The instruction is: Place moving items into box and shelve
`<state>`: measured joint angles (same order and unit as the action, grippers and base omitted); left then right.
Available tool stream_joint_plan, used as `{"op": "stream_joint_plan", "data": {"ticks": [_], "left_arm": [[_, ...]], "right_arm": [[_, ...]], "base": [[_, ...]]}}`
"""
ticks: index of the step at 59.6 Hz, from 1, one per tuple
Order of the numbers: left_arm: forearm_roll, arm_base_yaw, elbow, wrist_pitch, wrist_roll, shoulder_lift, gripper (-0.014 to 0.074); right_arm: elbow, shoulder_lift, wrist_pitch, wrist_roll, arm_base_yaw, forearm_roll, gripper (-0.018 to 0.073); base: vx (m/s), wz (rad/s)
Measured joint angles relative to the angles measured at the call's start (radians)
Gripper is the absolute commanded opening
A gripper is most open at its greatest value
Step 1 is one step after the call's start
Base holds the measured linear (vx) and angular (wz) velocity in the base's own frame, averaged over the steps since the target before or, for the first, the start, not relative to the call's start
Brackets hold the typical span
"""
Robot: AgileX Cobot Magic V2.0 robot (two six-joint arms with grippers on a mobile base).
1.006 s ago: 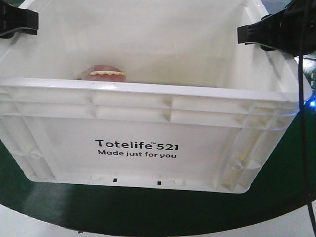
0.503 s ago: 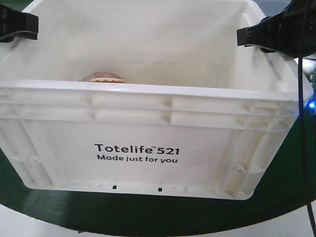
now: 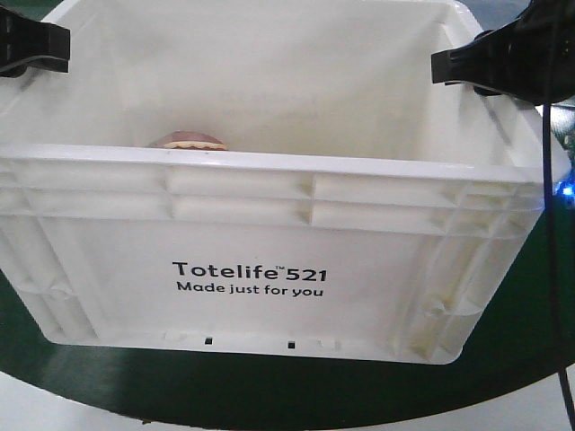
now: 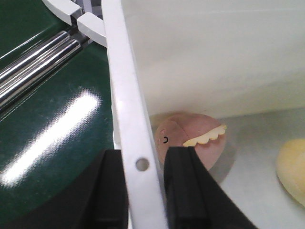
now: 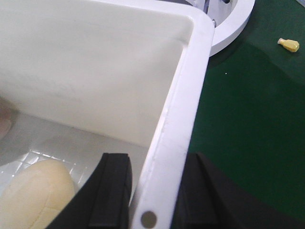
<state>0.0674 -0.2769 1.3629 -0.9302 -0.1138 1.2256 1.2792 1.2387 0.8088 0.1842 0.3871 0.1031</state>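
**A:** Where is the load?

**B:** Inside the white Totelife tote [image 3: 296, 224]. The pale bun [image 5: 33, 195] lies on the tote's floor towards its right wall. A pink toy with a scalloped yellow edge [image 4: 190, 138] sits on the floor against the left wall, with its top just showing over the front rim in the front view. One small yellow piece [image 5: 289, 44] is outside the tote, on the green worktop [image 4: 47, 119] beyond the right wall.

**A:** And the arms?

**B:** The left gripper [image 4: 145, 155] straddles the tote's left wall, one jaw inside and one outside, pinching the rim. The right gripper [image 5: 159, 162] holds the right wall the same way. Both sets of jaws are narrowed onto thin plastic. I cannot tell whether the tote's base touches the worktop.

**A:** So packing looks done and carrying to the shelf remains. What worries you?

**B:** The grip. Each pair of jaws bites only a smooth, slightly tapered wall near the rim, so the tote may slip downward under its own weight. If one arm rises or travels faster than the other, the tote tilts and the round bun rolls to the low side, shifting the load. Pulling the walls apart or pushing them together could flex the plastic and work the jaws loose. The chrome rods [image 4: 33, 62] beyond the left wall are also something the tote could catch on when it swings.
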Motion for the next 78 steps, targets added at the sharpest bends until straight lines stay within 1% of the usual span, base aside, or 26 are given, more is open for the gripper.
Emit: {"op": "stream_joint_plan", "data": {"ticks": [52,78], "left_arm": [[0.001,0.000,0.000,0.000,-0.001,0.000,-0.0006],[0.001,0.000,0.000,0.000,-0.001,0.000,-0.0006]], "right_arm": [[0.000,0.000,0.000,0.000,0.000,-0.001,-0.0006],[0.000,0.000,0.000,0.000,0.000,-0.001,-0.0006]], "base": [[-0.01,0.01],[-0.05,0.09]]}}
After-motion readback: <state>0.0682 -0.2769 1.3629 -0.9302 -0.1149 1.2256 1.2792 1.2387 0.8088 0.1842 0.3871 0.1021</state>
